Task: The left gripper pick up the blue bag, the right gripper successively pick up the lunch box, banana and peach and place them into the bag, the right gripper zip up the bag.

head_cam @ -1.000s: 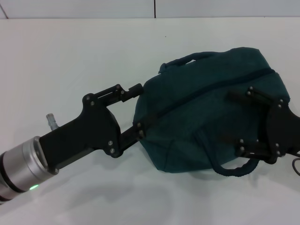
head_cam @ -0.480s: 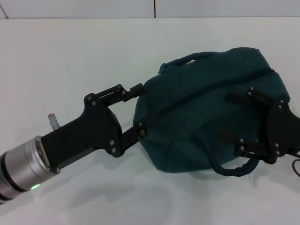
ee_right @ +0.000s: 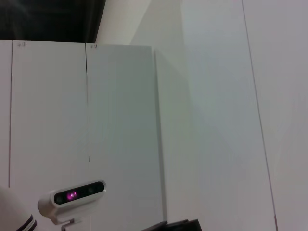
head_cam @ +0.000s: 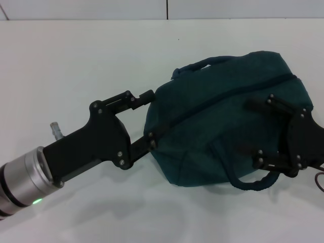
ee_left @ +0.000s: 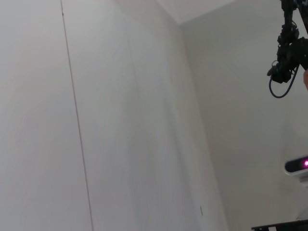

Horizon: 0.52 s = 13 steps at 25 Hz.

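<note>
Teal blue bag (head_cam: 228,131) lies zipped on the worktop (head_cam: 76,66); my left tool (head_cam: 144,121) spread around its end, right tool (head_cam: 263,134) spread above; I should retreat gently

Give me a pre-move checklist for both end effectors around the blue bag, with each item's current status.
1. Blue bag lying on the white table: ok.
2. Zipper closed along the bag's top: looks closed, cannot tell for certain.
3. Left end effector open, fingers straddling the bag's left end: ok.
4. Right end effector over the bag's right side, fingers spread: ok.
5. Lunch box, banana and peach inside the bag: cannot tell, none in view.
6. Near handle free of the right end effector: cannot tell.
</note>
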Tool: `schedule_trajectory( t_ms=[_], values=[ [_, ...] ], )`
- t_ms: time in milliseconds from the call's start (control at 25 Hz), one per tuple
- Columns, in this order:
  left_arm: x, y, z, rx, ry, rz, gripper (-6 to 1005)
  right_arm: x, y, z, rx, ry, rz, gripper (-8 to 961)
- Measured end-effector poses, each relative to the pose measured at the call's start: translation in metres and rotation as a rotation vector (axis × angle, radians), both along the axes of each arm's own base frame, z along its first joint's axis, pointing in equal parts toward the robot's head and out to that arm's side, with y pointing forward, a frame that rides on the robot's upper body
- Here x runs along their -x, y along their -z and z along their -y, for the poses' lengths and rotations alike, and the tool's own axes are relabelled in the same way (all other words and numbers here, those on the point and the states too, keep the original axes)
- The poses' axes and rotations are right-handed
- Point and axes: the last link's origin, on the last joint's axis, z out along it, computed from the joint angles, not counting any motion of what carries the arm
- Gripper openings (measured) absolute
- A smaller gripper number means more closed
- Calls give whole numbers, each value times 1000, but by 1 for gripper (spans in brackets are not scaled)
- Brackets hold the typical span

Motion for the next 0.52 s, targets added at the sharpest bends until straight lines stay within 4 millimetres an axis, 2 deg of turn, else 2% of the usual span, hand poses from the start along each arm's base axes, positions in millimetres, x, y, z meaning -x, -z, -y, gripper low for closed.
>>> schedule_trajectory(
  t_ms=[520],
  values=[
    [2, 2, 2, -18, 0, -9, 489, 0, -4, -4, -31, 18, -20, 841]
  ],
)
